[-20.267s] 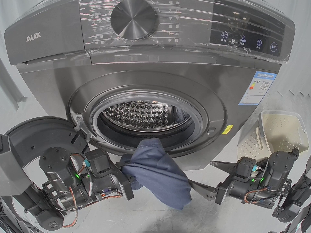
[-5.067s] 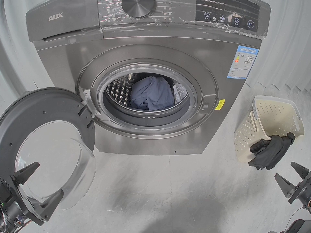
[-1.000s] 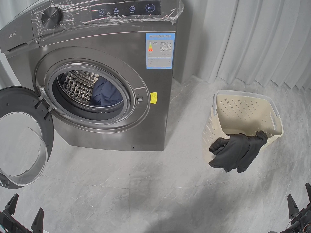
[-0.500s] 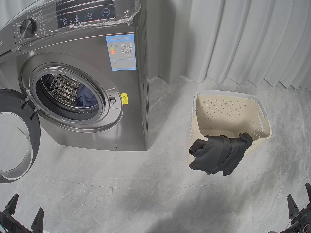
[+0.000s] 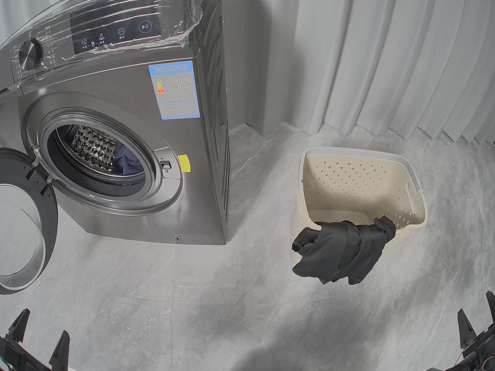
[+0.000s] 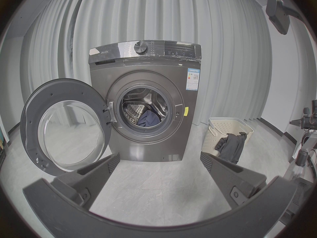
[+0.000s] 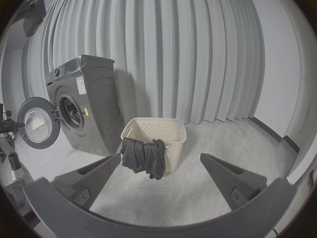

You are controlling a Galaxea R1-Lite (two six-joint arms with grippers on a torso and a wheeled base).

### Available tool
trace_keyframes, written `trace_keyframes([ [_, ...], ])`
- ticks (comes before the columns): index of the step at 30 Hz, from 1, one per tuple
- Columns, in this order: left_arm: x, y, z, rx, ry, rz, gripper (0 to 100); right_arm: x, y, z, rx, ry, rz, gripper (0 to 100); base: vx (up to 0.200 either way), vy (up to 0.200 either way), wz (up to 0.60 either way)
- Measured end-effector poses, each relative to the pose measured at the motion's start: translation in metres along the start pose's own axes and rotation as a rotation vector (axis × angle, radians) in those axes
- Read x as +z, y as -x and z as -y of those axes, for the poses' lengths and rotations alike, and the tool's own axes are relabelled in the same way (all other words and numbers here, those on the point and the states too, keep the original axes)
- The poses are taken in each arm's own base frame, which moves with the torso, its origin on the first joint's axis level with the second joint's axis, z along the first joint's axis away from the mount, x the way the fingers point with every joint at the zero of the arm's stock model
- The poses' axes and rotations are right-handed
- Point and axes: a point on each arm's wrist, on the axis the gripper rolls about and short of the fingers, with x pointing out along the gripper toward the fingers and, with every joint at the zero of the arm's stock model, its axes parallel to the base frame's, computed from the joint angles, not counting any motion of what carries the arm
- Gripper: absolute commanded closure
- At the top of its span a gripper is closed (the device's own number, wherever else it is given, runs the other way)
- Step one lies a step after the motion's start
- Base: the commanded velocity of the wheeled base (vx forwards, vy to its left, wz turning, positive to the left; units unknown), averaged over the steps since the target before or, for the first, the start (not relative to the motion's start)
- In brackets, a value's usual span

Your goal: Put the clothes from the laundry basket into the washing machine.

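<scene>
A cream laundry basket (image 5: 361, 186) (image 6: 228, 124) (image 7: 158, 129) stands on the floor to the right of the grey washing machine (image 5: 134, 104) (image 6: 145, 83) (image 7: 89, 99). A dark garment (image 5: 340, 251) (image 6: 231, 146) (image 7: 143, 157) hangs over the basket's near rim. A blue garment (image 5: 126, 161) (image 6: 148, 119) lies inside the drum. The machine's round door (image 5: 20, 222) (image 6: 64, 126) (image 7: 39, 123) is swung wide to the left. My left gripper (image 5: 40, 331) (image 6: 158, 177) is open, low at the near left, holding nothing. My right gripper (image 5: 477, 315) (image 7: 158, 177) is open at the near right, well short of the basket.
Pale curtains (image 5: 371, 52) run along the wall behind the machine and basket. Bare grey floor (image 5: 206, 294) lies between me, the machine and the basket. A white wall with a dark skirting (image 7: 274, 133) closes the room on the right.
The head view has kept swinging to the right, so the machine sits further left and the basket nearer the middle. Both grippers keep their places at the near edge, open.
</scene>
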Motion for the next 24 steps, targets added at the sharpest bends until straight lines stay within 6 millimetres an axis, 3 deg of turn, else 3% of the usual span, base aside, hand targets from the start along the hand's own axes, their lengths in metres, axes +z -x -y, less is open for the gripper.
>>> trace_keyframes([
  [14,0.0,0.0,0.0,0.0,0.001,-0.001,0,0.0,0.0,0.0,-0.001,0.0,0.0,0,0.0,-0.2,0.0],
  [24,0.0,-0.0001,0.0,0.001,0.002,-0.001,0,0.0,-0.0001,0.0,0.0,0.0,-0.001,0,0.0,0.0,0.0],
])
